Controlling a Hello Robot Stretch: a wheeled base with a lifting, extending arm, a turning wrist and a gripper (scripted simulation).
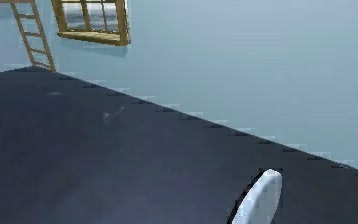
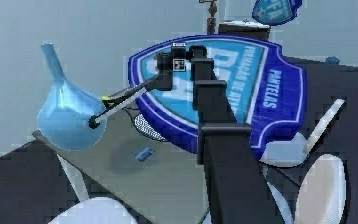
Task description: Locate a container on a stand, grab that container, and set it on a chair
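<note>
A pale blue container (image 2: 65, 112), round-bodied with a narrow flared neck, hangs at the far end of my gripper (image 2: 95, 122) in the arm side view's left, clear of the dark floor below it. The gripper holds this container. The dark arm (image 2: 223, 150) rises from the bottom edge, with its white marked squares (image 2: 173, 66) over a blue table. A white chair (image 2: 321, 190) stands at the bottom right, and another white chair part (image 2: 97, 210) lies at the bottom left, beneath the container.
A large blue table (image 2: 242, 95) with white print stands behind the arm, with a small dark statuette (image 2: 212, 14) beyond its far edge. A small blue thing (image 2: 142, 155) lies on the floor. Ahead are dark floor (image 1: 107, 140), a pale blue wall, a wooden ladder (image 1: 33, 32), a window (image 1: 91, 20) and a white chair back (image 1: 259, 198).
</note>
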